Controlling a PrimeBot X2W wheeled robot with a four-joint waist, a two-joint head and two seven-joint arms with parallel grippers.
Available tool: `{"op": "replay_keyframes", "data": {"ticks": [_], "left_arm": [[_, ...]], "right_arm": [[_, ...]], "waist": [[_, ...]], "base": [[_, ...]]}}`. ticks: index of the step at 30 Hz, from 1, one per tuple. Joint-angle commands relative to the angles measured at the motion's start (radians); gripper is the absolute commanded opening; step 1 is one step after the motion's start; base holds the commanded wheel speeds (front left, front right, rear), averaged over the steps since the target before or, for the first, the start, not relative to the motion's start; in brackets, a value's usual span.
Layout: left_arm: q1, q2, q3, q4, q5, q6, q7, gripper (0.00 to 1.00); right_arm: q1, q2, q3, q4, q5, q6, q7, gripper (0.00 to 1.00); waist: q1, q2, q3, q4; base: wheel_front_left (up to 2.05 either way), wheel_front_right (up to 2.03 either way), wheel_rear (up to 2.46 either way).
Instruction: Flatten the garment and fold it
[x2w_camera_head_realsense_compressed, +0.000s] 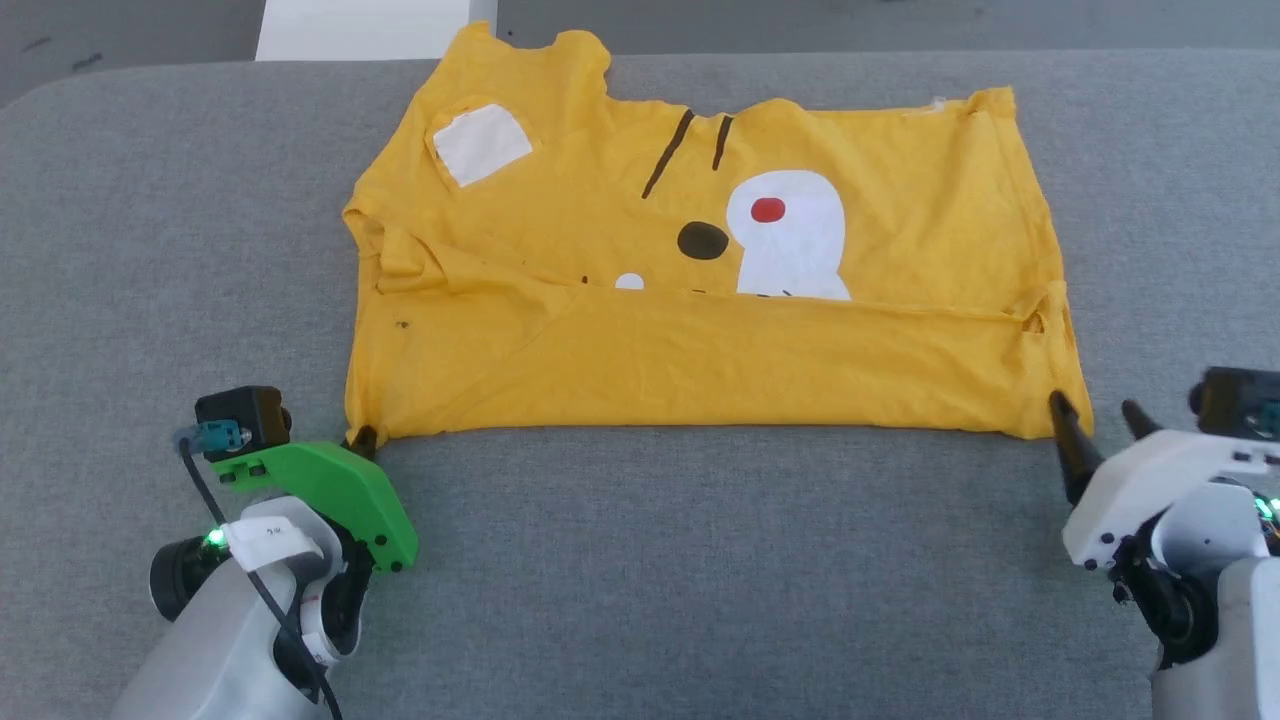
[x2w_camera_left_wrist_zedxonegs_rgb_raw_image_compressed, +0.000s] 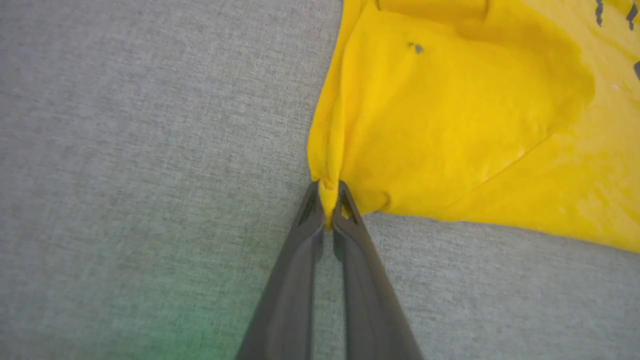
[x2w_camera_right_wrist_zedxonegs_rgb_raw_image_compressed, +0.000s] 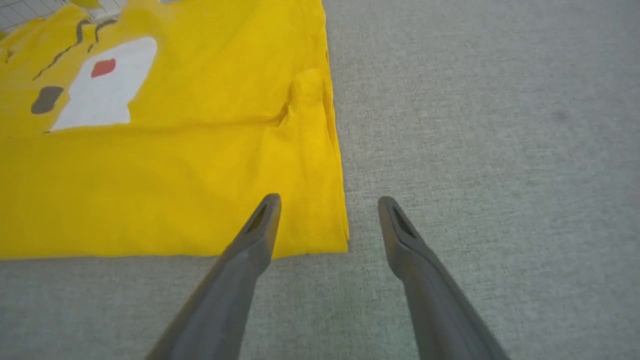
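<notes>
The T-shirt (x2w_camera_head_realsense_compressed: 700, 330) is found lying part-folded on the grey surface (x2w_camera_head_realsense_compressed: 700, 560), its 7 o'clock corner pinched by the clenched left gripper (x2w_camera_head_realsense_compressed: 362, 438), while the right gripper (x2w_camera_right_wrist_zedxonegs_rgb_raw_image_compressed: 328, 199) is held released astride the 5 o'clock corner, judged ready for a matching grip.

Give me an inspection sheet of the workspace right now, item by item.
Surface: grey cloth-covered table, flat.
Job's things: garment, yellow printed T-shirt, near strip folded over the print.
Clutter: nothing seen.
End effectors: left end effector shut on the garment's near left corner; right end effector open, straddling the near right corner, not gripping.
Cables: black cable along the left arm's wrist.
Surroundings: grey floor and a white panel beyond the far edge.
</notes>
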Motion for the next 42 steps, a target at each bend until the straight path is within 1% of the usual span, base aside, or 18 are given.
{"op": "replay_keyframes", "data": {"ticks": [1, 4, 8, 9, 10, 11, 13, 14, 16, 20, 23, 26, 28, 31, 36, 39, 42], "left_arm": [[0.0, -0.011, -0.014, 0.016, 0.01, -0.009, 0.005, 0.0], [-0.007, -0.015, -0.018, 0.019, 0.01, -0.017, 0.0, 0.0], [-0.013, -0.02, -0.02, 0.024, 0.01, -0.026, -0.011, 0.0], [-0.014, -0.02, -0.021, 0.025, 0.01, -0.027, -0.014, 0.0], [-0.014, -0.021, -0.021, 0.026, 0.01, -0.029, -0.016, 0.0], [-0.014, -0.021, -0.022, 0.027, 0.01, -0.031, -0.018, 0.0], [-0.016, -0.021, -0.022, 0.032, 0.01, -0.037, -0.023, 0.0], [-0.017, -0.021, -0.024, 0.035, 0.015, -0.041, -0.039, 0.0], [-0.02, -0.019, -0.023, 0.033, 0.028, -0.047, -0.07, 0.0], [-0.024, -0.008, -0.011, 0.019, 0.067, -0.053, -0.17, 0.0], [-0.01, 0.006, 0.005, 0.0, 0.092, -0.037, -0.235, 0.0], [0.025, 0.03, 0.014, -0.039, 0.11, -0.013, -0.257, 0.0], [0.058, 0.051, 0.017, -0.072, 0.116, 0.009, -0.25, 0.0], [0.124, 0.086, 0.015, -0.138, 0.114, 0.044, -0.208, 0.0], [0.228, 0.147, -0.014, -0.246, 0.116, 0.093, -0.107, 0.0], [0.279, 0.158, -0.028, -0.301, 0.093, 0.112, -0.051, 0.0], [0.314, 0.16, -0.047, -0.315, 0.067, 0.116, 0.001, 0.0]], "right_arm": [[-0.023, 0.002, -0.001, 0.008, -0.013, -0.001, 0.048, 1.0], [-0.04, 0.002, -0.007, 0.017, -0.042, -0.001, 0.18, 1.0], [-0.057, 0.002, -0.021, 0.004, -0.054, -0.001, 0.298, 1.0], [-0.06, 0.002, -0.024, 0.0, -0.055, -0.001, 0.317, 0.97], [-0.065, 0.002, -0.027, -0.005, -0.059, -0.001, 0.337, 0.6], [-0.068, 0.002, -0.028, -0.009, -0.062, -0.001, 0.349, 0.47], [-0.074, 0.002, -0.03, -0.017, -0.067, -0.001, 0.367, 0.13], [-0.075, 0.002, -0.033, -0.031, -0.074, -0.001, 0.359, 0.0], [-0.072, 0.002, -0.04, -0.041, -0.066, -0.001, 0.328, 0.0], [-0.058, 0.002, -0.044, -0.058, -0.032, -0.001, 0.215, 0.0], [-0.036, 0.002, -0.042, -0.073, -0.006, -0.001, 0.138, 0.0], [0.0, 0.002, -0.048, -0.093, 0.015, -0.001, 0.094, 0.0], [0.029, 0.002, -0.054, -0.111, 0.027, -0.001, 0.087, 0.0], [0.08, 0.002, -0.072, -0.142, 0.037, -0.001, 0.098, 0.0], [0.171, 0.002, -0.1, -0.189, 0.031, -0.001, 0.176, 0.0], [0.227, 0.002, -0.117, -0.21, 0.033, -0.001, 0.241, 0.0], [0.267, 0.002, -0.126, -0.204, 0.035, -0.001, 0.294, 0.0]], "waist": [[0.0, 0.0, 0.004, 0.004], [0.0, 0.0, 0.01, 0.009], [0.0, 0.0, 0.017, 0.018], [0.0, 0.0, 0.018, 0.019], [0.0, 0.0, 0.02, 0.021], [0.0, 0.0, 0.022, 0.022], [0.0, 0.0, 0.025, 0.026], [0.0, 0.0, 0.024, 0.031], [0.0, 0.0, 0.02, 0.034], [0.0, 0.0, 0.002, 0.038], [0.0, 0.0, -0.017, 0.037], [0.0, 0.0, -0.039, 0.035], [0.0, 0.0, -0.054, 0.033], [0.0, 0.0, -0.07, 0.033], [0.0, 0.0, -0.08, 0.038], [0.0, 0.0, -0.081, 0.043], [0.0, 0.0, -0.078, 0.045]], "base": [[0.0, 0.0, 0.0], [0.0, 0.0, 0.0], [0.0, 0.0, 0.0], [0.0, 0.0, 0.0], [0.0, 0.0, 0.0], [0.0, 0.0, 0.0], [0.0, 0.0, 0.0], [0.0, 0.0, 0.0], [0.0, 0.0, 0.0], [0.0, 0.0, 0.0], [0.0, 0.0, 0.0], [0.0, 0.0, 0.0], [0.0, 0.0, 0.0], [0.0, 0.0, 0.0], [0.0, 0.0, 0.0], [0.0, 0.0, 0.0], [0.0, 0.0, 0.0]]}}
